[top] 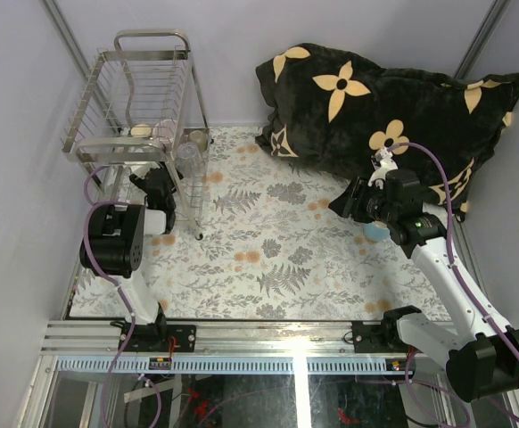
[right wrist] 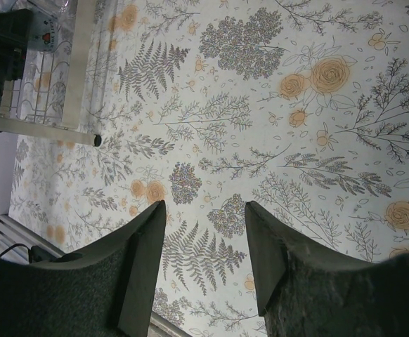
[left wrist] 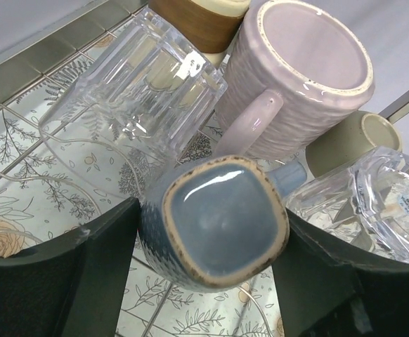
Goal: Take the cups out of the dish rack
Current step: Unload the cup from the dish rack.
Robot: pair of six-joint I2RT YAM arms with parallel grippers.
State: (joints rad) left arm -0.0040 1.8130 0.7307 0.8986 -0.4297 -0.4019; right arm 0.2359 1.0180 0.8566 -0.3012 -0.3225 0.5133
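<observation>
In the left wrist view a blue mug (left wrist: 218,225) lies with its glazed base toward the camera, and my left gripper (left wrist: 211,232) is shut on it, one dark finger (left wrist: 99,267) pressed against each side. Behind it stand an upturned lilac-pink mug (left wrist: 303,77), a clear glass (left wrist: 141,84), a cream-and-brown cup (left wrist: 201,21) and a second glass (left wrist: 373,203). From above, the left gripper (top: 157,192) reaches into the lower level of the silver wire dish rack (top: 144,98). My right gripper (right wrist: 204,232) hangs open over the floral cloth, with nothing between its fingers.
A large black pillow (top: 384,107) with cream flowers fills the back right. A small light blue object (top: 375,232) shows under my right arm. The rack's frame bar and leg (right wrist: 85,42) stand at the left of the right wrist view. Walls close in on both sides.
</observation>
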